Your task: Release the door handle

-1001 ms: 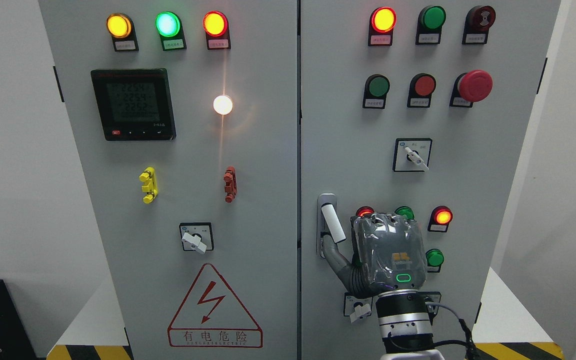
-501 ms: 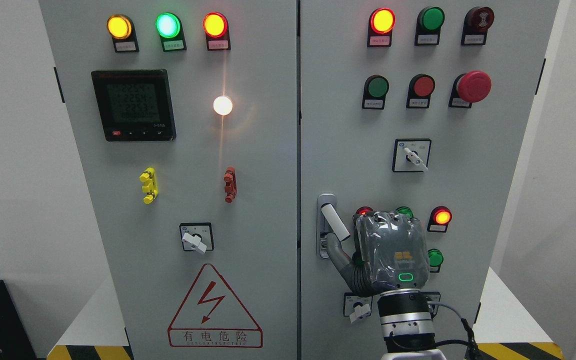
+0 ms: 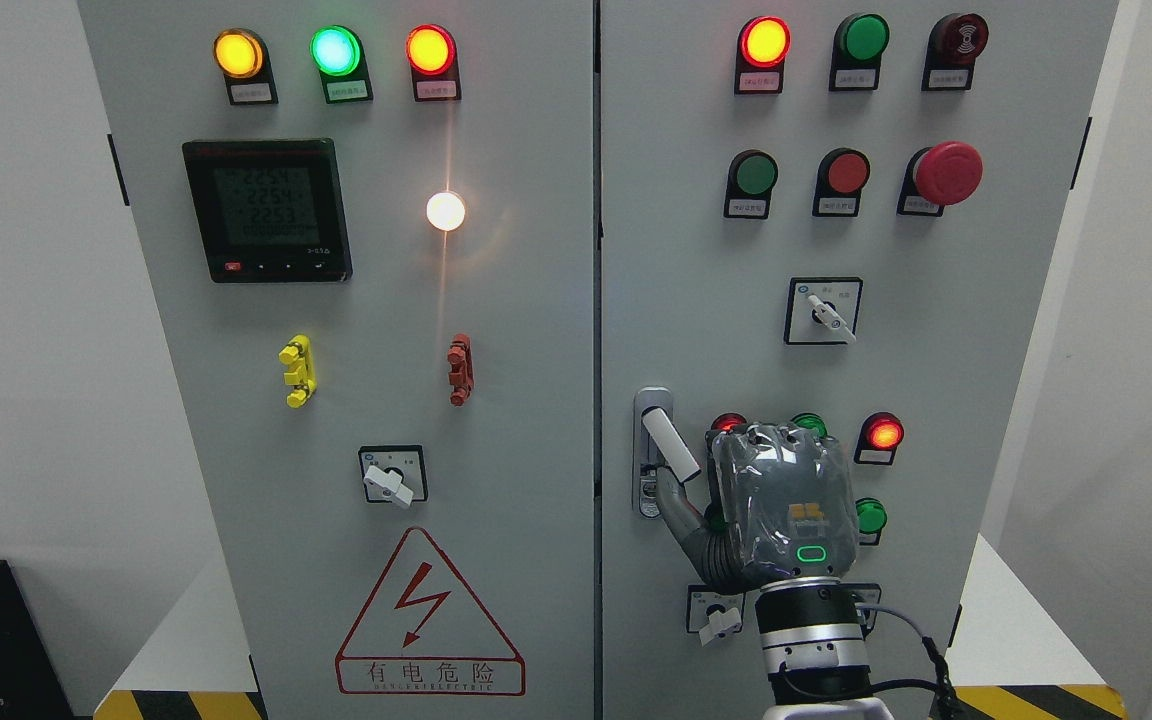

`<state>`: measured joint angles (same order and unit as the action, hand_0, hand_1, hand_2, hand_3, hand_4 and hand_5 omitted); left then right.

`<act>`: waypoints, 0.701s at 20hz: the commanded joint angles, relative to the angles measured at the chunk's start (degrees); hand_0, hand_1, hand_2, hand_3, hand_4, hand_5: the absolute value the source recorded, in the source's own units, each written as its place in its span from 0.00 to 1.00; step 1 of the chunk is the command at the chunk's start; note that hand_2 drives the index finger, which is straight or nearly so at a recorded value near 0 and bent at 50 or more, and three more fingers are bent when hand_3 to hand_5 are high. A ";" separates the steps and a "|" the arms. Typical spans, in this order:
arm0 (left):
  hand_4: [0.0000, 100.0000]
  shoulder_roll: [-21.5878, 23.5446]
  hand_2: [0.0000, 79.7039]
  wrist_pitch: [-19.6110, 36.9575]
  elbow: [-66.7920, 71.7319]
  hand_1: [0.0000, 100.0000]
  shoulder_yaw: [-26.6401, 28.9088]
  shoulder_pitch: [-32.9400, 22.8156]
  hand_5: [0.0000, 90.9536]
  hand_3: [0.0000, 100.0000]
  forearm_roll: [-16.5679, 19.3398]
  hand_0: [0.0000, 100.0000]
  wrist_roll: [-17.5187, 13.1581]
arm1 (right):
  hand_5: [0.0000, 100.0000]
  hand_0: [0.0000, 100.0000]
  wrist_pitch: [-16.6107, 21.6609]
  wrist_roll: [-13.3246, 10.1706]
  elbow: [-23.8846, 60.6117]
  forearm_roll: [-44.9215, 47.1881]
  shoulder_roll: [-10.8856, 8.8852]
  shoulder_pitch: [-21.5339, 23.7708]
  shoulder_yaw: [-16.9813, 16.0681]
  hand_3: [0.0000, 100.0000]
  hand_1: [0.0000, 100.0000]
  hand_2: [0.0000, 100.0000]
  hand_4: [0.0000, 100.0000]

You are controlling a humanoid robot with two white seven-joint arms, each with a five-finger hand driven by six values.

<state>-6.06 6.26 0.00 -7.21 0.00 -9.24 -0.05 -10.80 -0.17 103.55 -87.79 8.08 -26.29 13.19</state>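
The door handle [image 3: 669, 445] is a white lever on a silver base plate [image 3: 648, 500] at the left edge of the right cabinet door [image 3: 696, 300]. The lever tilts out, its lower end pointing right. My right hand [image 3: 784, 505] is raised just to the right of the handle and slightly below it, with its grey back facing me. Its left side reaches the lever's lower end. The rest of the lever shows bare. The hand's front is hidden, so its grip cannot be made out. My left hand is out of view.
Lit and unlit round buttons [image 3: 883, 433] surround the hand, and a rotary switch [image 3: 719, 622] sits below it. A red mushroom stop button [image 3: 948, 172] is at the upper right. The left door [image 3: 386, 300] carries a meter [image 3: 267, 209] and a hazard sign [image 3: 429, 615]. The cabinet stands on a yellow and black striped base [image 3: 1026, 630].
My right hand has shifted slightly right and its left side is still at the lever's lower end. The lever tilts a little more to the right.
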 commanded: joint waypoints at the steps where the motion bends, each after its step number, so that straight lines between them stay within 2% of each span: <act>1: 0.00 0.00 0.00 -0.02 1.67 0.56 0.00 1.49 0.00 0.00 0.01 0.12 0.05 | 1.00 0.48 -0.01 0.00 -0.01 -0.01 0.00 0.01 -0.01 1.00 0.51 0.92 1.00; 14: 0.00 0.00 0.00 -0.02 1.67 0.56 0.00 1.49 0.00 0.00 0.01 0.12 0.05 | 1.00 0.51 -0.45 -0.44 0.07 -0.10 -0.09 -0.07 -0.01 1.00 0.49 0.92 1.00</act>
<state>-6.06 6.26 0.00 -7.21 0.00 -9.23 -0.05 -11.07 -0.49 103.54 -87.86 8.06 -26.27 13.18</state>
